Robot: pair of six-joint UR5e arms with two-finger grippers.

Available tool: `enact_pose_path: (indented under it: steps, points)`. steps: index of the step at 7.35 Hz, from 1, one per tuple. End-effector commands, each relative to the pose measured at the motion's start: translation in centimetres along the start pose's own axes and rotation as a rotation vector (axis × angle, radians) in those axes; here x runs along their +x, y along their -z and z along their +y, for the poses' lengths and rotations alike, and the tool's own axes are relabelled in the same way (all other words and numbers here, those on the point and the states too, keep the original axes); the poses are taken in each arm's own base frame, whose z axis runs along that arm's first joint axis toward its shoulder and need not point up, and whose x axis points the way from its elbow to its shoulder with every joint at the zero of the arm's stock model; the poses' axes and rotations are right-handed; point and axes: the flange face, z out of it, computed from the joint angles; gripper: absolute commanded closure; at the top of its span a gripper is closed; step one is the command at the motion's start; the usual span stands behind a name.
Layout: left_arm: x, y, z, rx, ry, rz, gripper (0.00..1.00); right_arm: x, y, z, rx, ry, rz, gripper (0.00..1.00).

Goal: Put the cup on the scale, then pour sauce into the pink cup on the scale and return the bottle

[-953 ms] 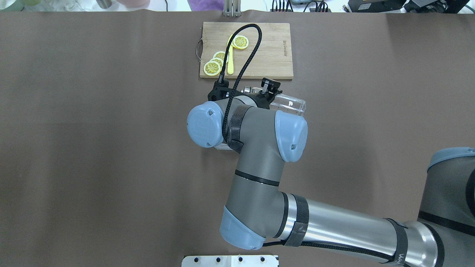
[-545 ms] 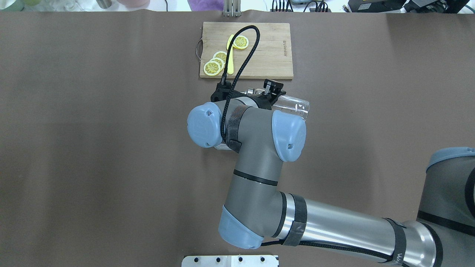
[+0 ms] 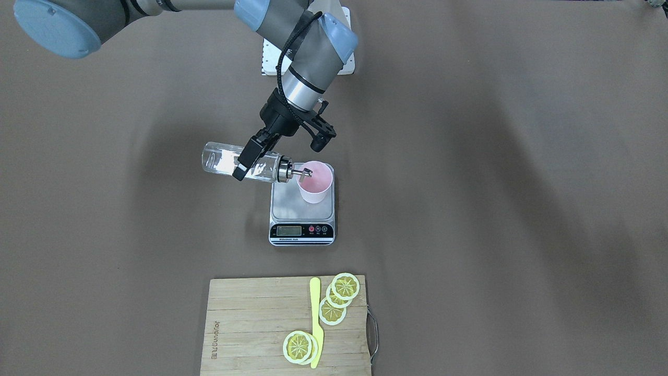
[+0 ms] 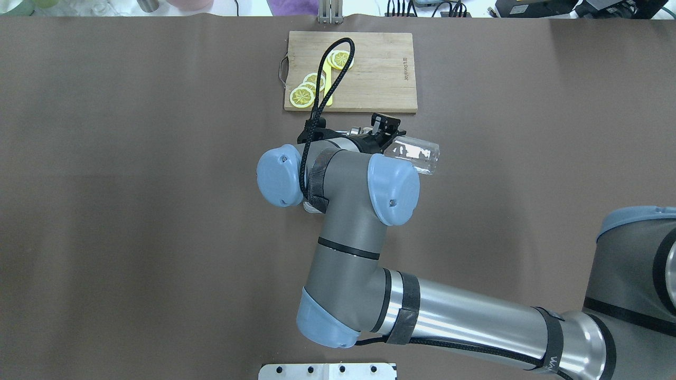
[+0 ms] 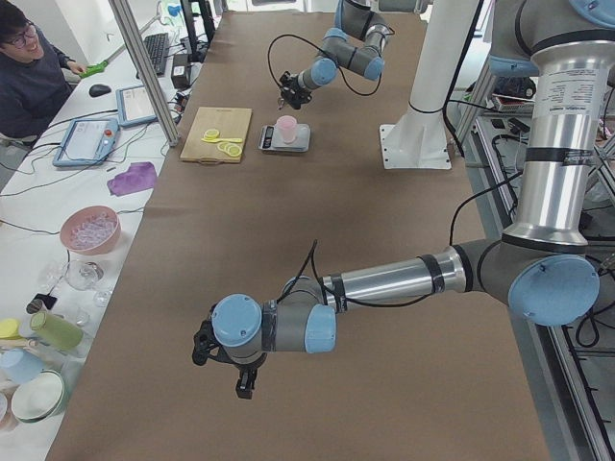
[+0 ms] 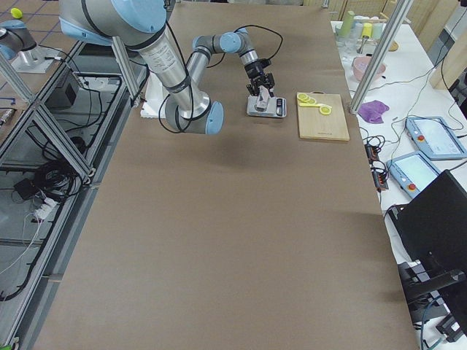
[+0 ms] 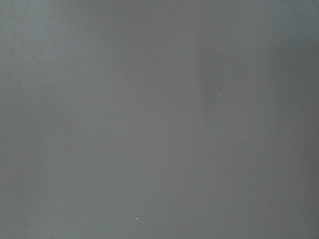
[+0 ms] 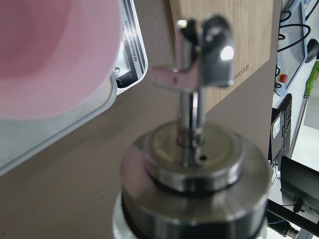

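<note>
**Step in hand:** the pour. The cup [image 3: 315,185] already stands upright on the scale [image 3: 287,204], on the platform's rear part towards the robot's left. The first step is judged done.

**Right arm** [image 3: 312,60]: reaches over the scale from the robot's side. The right jaws are clenched across the glass body of the bottle [image 3: 222,159], near its neck. The bottle lies almost level and clear of the surface. Its base points to the robot's right and its chrome spout [image 3: 300,171] reaches over the cup's near rim. The wrist view shows the spout tip beside the pink rim, so whether it touches cannot be told.

**Sauce:** clear liquid. Neither a stream nor a level in the cup can be made out, and the scale display is too small to read.

**Left arm** [image 5: 384,283]: low over bare surface, well apart from the scale. Its wrist view shows only brown covering. Whether the left jaws are released or clenched cannot be told.

**Next move, as judged:**
- Tip the base higher with the spout kept inside the rim.
- Right the bottle before moving it off, then set it down upright away from the scale.
- Risk: the spout may nudge the light cup.

**Also present:** a board [image 3: 250,313] with lemon slices [image 3: 344,286], not involved.
</note>
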Motion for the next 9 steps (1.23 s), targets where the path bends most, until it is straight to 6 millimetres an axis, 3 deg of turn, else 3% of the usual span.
enact_pose_path:
  steps: [1,4,9]
  points:
    - [0.0,0.0,0.0,0.000,0.001,0.001,0.02,0.0,0.0,0.2,-0.024,0.011,0.006,1.00]
    - [0.0,0.0,0.0,0.000,0.001,0.000,0.02,0.4,1.4,-0.5,-0.037,0.019,0.008,1.00]
    - [0.0,0.0,0.0,0.000,-0.001,0.002,0.02,-0.6,1.0,-0.5,-0.082,0.045,0.017,1.00]
